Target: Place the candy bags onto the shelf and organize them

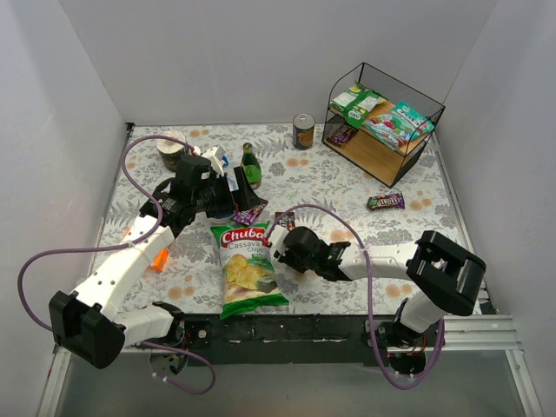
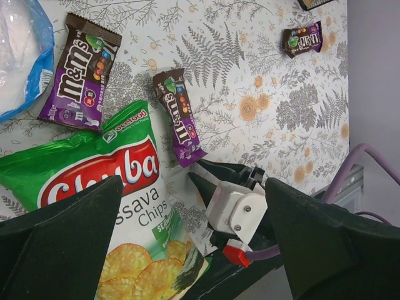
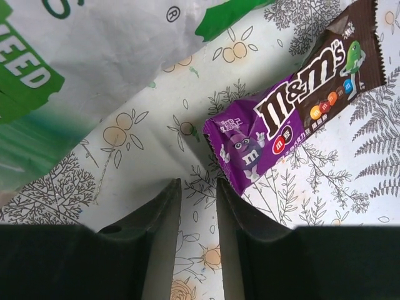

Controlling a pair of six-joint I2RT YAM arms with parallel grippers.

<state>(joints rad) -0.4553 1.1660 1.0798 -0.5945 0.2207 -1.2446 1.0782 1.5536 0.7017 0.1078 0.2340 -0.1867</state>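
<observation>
Shelf (image 1: 375,153): two-tier wire rack with wooden boards, standing at the far right corner of the desk (image 1: 347,187).
Upper board: a green-and-white candy bag (image 1: 356,102) and a teal candy bag (image 1: 400,124) lie side by side.
Lower board: one dark purple packet (image 1: 341,135) lies at the left end.
Loose candy bags: three M&M's packets lie flat on the desk.
Far M&M's packet (image 1: 385,201): in front of the shelf, well apart from both arms.
Middle M&M's packet (image 3: 294,115): just beyond the top right corner of the Chuba cassava chips bag (image 1: 248,269), purple end toward the right gripper.
Left M&M's packet (image 2: 81,72): near the chips bag's top edge, its lower end just beside the bag.
Right gripper (image 3: 199,194): low over the desk, its fingers drawn near each other with a narrow slit between them. Only the desk's fern print shows in the slit. The middle packet's purple end lies just beside one finger, outside the slit.
Left gripper (image 2: 194,183): fingers spread wide apart, gripping nothing, poised above the chips bag's top and the two nearer packets.
Chips bag: flat at the near middle of the desk, between the two arms.
Far edge of desk: a can (image 1: 303,131), a green bottle (image 1: 251,165) and a cup (image 1: 172,149).
Left side: an orange packet (image 1: 156,258) beside the left arm, and a clear plastic bag with a blue edge (image 2: 19,56) near the left packet.
</observation>
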